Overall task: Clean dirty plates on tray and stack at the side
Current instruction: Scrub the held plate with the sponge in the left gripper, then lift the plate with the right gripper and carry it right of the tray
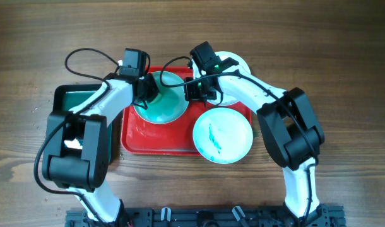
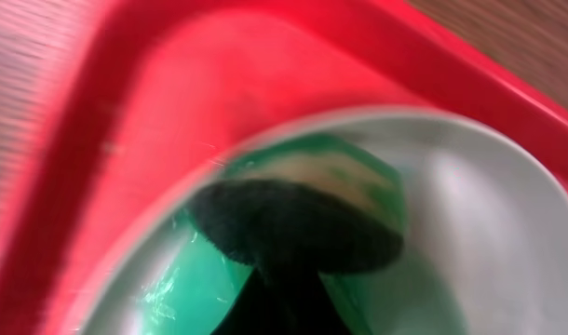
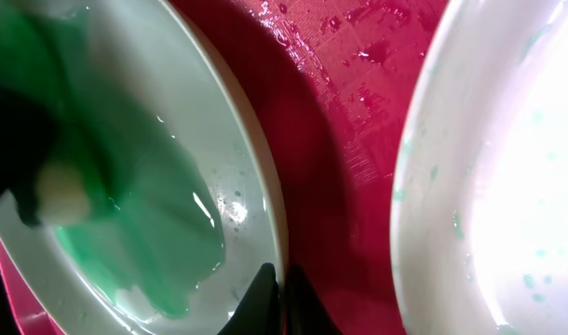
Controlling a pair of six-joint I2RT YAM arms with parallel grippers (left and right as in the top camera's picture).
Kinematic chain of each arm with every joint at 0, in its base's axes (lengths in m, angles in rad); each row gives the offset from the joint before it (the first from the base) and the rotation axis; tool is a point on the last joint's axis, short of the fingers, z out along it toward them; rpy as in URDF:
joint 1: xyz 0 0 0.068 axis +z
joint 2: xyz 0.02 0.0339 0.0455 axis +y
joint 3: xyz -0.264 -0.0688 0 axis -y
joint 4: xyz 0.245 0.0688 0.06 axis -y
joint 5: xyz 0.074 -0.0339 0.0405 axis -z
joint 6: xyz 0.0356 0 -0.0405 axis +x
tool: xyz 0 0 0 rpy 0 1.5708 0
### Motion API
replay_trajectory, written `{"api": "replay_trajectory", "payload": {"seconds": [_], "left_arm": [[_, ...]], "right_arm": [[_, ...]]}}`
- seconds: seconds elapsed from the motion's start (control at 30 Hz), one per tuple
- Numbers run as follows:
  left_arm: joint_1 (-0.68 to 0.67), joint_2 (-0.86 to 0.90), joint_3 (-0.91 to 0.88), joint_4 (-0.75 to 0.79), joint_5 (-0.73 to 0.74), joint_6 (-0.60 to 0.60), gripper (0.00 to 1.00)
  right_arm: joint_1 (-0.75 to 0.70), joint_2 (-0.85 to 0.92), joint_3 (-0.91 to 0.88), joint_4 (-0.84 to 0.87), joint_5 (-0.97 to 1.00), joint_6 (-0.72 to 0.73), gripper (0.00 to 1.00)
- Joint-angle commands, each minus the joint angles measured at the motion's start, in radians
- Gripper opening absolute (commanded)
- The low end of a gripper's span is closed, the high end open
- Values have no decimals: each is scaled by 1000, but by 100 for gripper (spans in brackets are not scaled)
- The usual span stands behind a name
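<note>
- Black tray (image 1: 66, 96): far left on the tabletop, beside the tray (image 1: 161, 144), under the left arm.
- Left gripper (image 1: 149, 93): low over the left-centre of the green plate (image 1: 170, 112). It looks closed on a sponge (image 3: 65, 191), a pale block between dark fingers pressed to the plate face. The wrist view is blurred, so this is a judgement.
- Green plate: on the tray's far-left part, between the two grippers, with a wet green film across its middle. It is round, so it has no long axis. The tray's long axis runs left-right.
- Right gripper (image 1: 197, 93): at the green plate's right rim. The fingers are nearly together with the rim between them, so it appears clamped on as a brace.
- Spotted plate (image 1: 223, 134): overhangs the tray's near-right corner, just beside the green plate, with teal flecks.
- White plate (image 1: 240, 63): overhangs the tray's far-right corner, behind the right arm. This is probably the stack spot.
- Judgement: the scrub is unfinished. The right arm is nearer the stack side, so the carry-off goes rightward.
</note>
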Motion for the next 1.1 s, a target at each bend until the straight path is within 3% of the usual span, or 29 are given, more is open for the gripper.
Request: {"api": "replay_trajectory", "payload": {"seconds": [0.0,0.2,0.3,0.43,0.53,0.77,0.87,0.93,1.07], "left_arm": [[21,47,-35,-101,-118,35,4],[17,45,-35,-257,528,352,4],[18,39,-28,-239,640,368,4],[47,38,32,-174,606,343,4],[105,34,136,-217,557,338,4],[262,-10,495,-583,381,338,4],[293,-42,541,-706,357,338,4],[301,-47,541,-771,333,338,4],[302,-47,541,-858,187,338,4]], "right_arm": [[4,12,1,-17,3,-26,4],[4,12,1,-29,3,-27,4],[4,12,1,-49,-10,-38,4],[4,12,1,-78,-28,-48,4],[4,12,1,-89,-28,-48,4],[4,-6,2,-100,-28,-74,4],[4,-62,4,-109,-12,-97,4],[5,-124,4,-126,58,-95,5],[54,-258,4,-183,381,-85,4]]}}
